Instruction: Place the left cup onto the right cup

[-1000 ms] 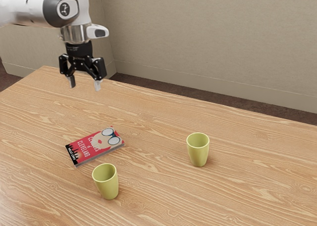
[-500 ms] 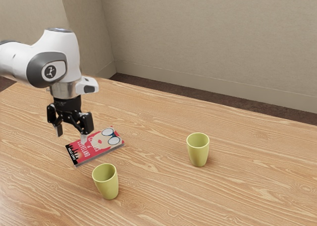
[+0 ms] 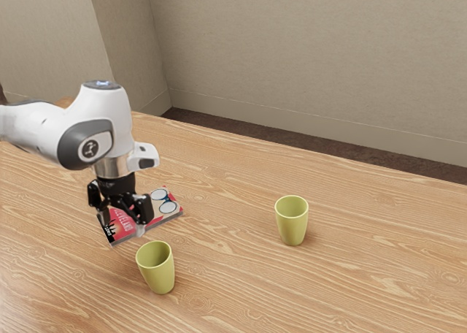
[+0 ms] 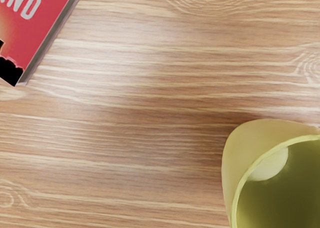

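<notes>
Nothing done yet: gripper point(image 3: 122, 225) hangs low over the red book point(image 3: 162, 205), fingers spread, empty, with the left cup point(image 3: 155, 266) just beside it (untouched) and the right cup point(image 3: 291, 219) well apart from it; grasp, lift and stacking all remain.

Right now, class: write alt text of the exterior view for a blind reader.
An open black robot pincer hangs low over a red paperback book on a wooden table. The left yellow-green cup stands upright just in front of the book; the right yellow-green cup stands apart toward the exterior view's right.
</notes>
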Available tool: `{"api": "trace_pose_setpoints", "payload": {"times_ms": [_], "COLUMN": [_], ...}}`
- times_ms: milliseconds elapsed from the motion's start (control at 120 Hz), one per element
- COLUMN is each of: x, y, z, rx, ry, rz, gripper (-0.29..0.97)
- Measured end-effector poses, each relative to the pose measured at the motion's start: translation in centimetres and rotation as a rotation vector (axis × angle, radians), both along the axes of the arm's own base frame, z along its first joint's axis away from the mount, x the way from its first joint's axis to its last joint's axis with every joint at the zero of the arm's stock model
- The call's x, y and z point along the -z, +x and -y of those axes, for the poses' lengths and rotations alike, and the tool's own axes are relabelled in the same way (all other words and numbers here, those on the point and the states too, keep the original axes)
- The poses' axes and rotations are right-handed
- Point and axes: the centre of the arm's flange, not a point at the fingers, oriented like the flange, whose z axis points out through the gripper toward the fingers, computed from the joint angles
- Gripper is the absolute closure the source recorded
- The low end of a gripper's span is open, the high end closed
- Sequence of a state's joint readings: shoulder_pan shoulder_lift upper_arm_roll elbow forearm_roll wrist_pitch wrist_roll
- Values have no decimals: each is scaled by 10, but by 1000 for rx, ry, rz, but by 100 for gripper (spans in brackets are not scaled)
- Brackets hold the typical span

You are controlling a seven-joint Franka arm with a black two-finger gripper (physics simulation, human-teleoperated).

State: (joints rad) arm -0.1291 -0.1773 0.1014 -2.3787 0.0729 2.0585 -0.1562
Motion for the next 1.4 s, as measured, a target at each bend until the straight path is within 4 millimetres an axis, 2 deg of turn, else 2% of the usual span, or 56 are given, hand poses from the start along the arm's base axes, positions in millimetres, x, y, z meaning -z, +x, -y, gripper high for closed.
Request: {"api": "trace_pose_setpoints", "payload": {"times_ms": [375, 567, 1175, 1250, 1400], "x": [19, 37, 59, 61, 60], "y": [8, 3, 6, 6, 9], "z": [17, 17, 23, 24, 28], "rx": [-2, -15, -32, -31, -27], "ry": [-1, -3, 1, 2, 1], "rz": [34, 20, 18, 20, 29], "gripper": [0, 0, 0, 8, 43]}}
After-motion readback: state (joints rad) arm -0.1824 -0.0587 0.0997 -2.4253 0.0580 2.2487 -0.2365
